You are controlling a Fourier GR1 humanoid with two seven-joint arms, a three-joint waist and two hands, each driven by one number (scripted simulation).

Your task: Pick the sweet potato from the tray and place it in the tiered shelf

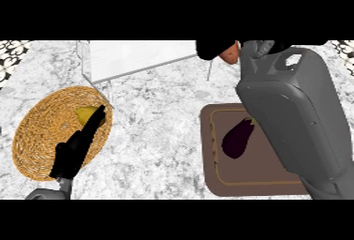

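Observation:
My right hand is at the top of the head view, beside the white tiered shelf, its fingers curled round the orange-brown sweet potato, of which only a small part shows. The grey right forearm runs down the right side and covers part of the brown tray. A dark purple eggplant lies on that tray. My left hand rests open at the lower left, fingers straight, over the wicker basket.
A round wicker basket sits at the left with a yellow fruit in it, partly behind my left hand. The marble counter stretches between basket and tray.

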